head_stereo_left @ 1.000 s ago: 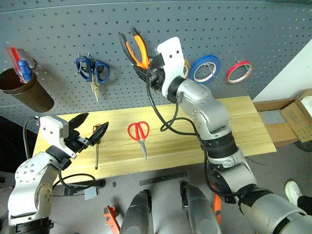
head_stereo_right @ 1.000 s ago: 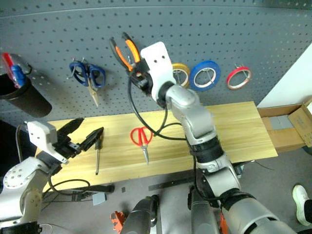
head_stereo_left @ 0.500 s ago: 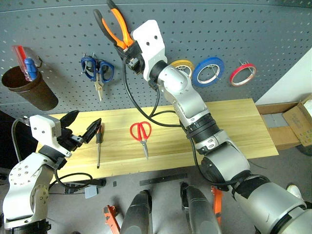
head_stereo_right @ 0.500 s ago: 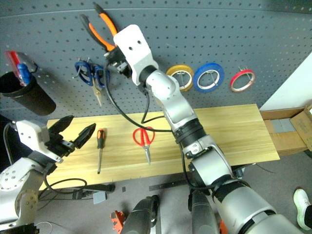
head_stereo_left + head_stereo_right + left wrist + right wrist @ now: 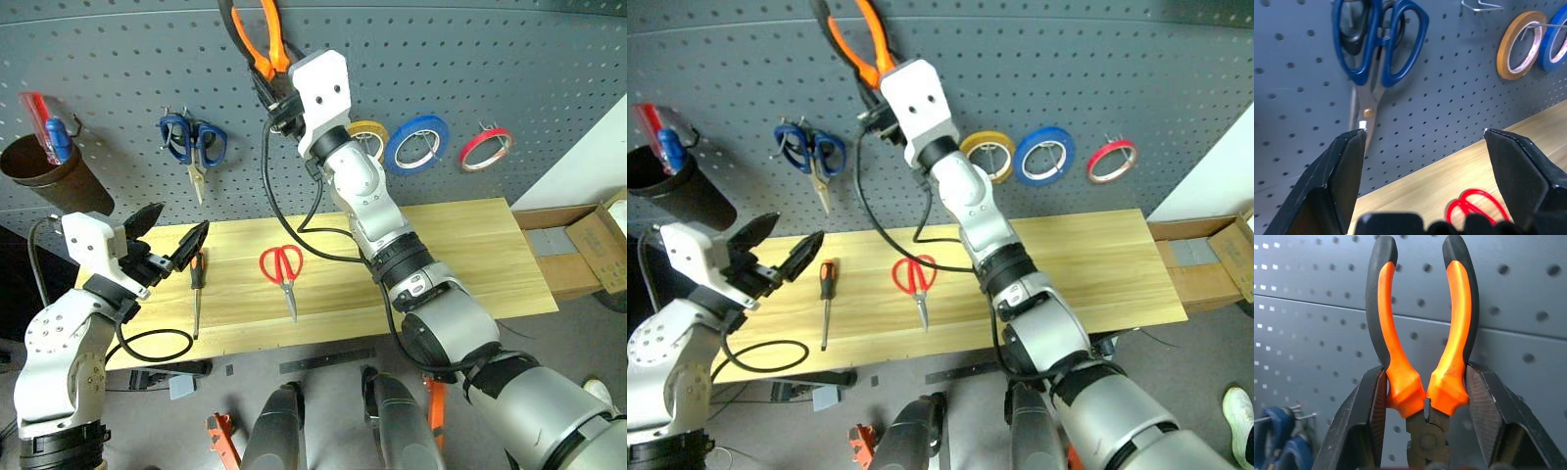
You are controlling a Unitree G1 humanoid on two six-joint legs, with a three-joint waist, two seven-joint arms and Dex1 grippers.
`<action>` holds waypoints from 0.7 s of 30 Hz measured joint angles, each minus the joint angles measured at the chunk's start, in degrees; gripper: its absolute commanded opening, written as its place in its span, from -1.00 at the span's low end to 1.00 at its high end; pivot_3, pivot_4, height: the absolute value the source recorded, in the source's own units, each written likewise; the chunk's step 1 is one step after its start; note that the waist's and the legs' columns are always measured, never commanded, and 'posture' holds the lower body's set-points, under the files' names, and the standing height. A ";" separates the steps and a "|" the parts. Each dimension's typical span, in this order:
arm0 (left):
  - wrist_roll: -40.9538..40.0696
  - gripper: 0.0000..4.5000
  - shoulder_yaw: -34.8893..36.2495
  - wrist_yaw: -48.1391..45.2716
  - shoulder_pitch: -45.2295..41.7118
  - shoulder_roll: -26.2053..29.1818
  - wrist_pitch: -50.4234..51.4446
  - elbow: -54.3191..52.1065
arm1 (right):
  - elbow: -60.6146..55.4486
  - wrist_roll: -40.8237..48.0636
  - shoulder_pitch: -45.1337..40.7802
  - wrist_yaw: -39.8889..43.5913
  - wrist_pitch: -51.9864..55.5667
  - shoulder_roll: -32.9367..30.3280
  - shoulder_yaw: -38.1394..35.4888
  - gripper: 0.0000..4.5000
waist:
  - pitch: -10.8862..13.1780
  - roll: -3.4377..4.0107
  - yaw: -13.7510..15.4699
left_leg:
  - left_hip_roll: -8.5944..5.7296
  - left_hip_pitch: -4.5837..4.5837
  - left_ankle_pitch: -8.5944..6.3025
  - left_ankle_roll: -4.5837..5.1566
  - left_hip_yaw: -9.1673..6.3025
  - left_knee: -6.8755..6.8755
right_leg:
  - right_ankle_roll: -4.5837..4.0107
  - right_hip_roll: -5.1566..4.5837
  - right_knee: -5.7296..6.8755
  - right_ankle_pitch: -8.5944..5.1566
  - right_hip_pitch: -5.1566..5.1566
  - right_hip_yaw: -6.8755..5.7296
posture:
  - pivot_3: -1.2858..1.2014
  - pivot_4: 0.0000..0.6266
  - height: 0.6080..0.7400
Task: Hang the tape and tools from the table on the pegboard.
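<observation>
1. Above, the right gripper [image 5: 1425, 401] clamps the pliers [image 5: 257, 39] by the base of the handles, which point up against the pegboard [image 5: 509, 59].
2. Left gripper [image 5: 168, 245] hangs over the table's [image 5: 470, 245] left end, jaws wide, nothing between them.
3. Screwdriver [image 5: 196, 289] and red scissors [image 5: 280, 272] lie on the table.
4. Red tape [image 5: 487, 147] hangs on the pegboard, beside blue tape [image 5: 416, 143] and yellow tape [image 5: 370, 137].

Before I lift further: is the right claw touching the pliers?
Touching. Right wrist view shows the right claw with both fingers pressed against the pliers handles.
</observation>
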 measured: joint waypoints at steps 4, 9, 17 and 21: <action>0.08 0.82 -1.24 -0.18 -1.72 -0.18 0.00 0.66 | 6.95 -0.01 -2.83 -1.11 -2.75 0.17 -1.45 -0.18 | 0.00 0.00 0.02 | 0.01 0.00 0.01 -0.02 0.00 -0.01 | -0.02 0.01 0.01 0.00 0.00 -0.01 | 0.12 -0.22 1.00; 0.10 0.82 -2.06 -0.23 -2.66 -0.19 0.02 0.92 | 12.15 -0.02 -4.84 -2.01 -5.04 0.83 -2.14 -0.18 | 0.00 -0.01 -0.03 | 0.01 0.01 0.02 -0.03 0.00 -0.01 | -0.03 0.01 0.03 0.00 -0.02 -0.01 | 0.13 -0.20 1.00; 0.10 0.82 -2.06 -0.28 -2.90 -0.18 0.02 0.96 | 15.18 -2.34 -4.67 -4.00 -6.40 0.77 -1.77 -0.18 | 0.00 -0.01 0.03 | 0.01 0.03 0.04 -0.06 -0.01 -0.01 | -0.05 0.01 0.08 -0.01 -0.02 -0.02 | 0.13 -0.19 1.00; 0.11 0.82 -2.06 -0.26 -2.89 -0.18 0.02 0.98 | 15.47 -4.19 -3.06 -4.78 -6.16 0.73 -1.20 -0.18 | 0.00 -0.01 0.03 | 0.01 0.03 0.04 -0.07 -0.01 -0.01 | -0.06 0.01 0.08 -0.01 -0.01 -0.02 | 0.12 -0.18 1.00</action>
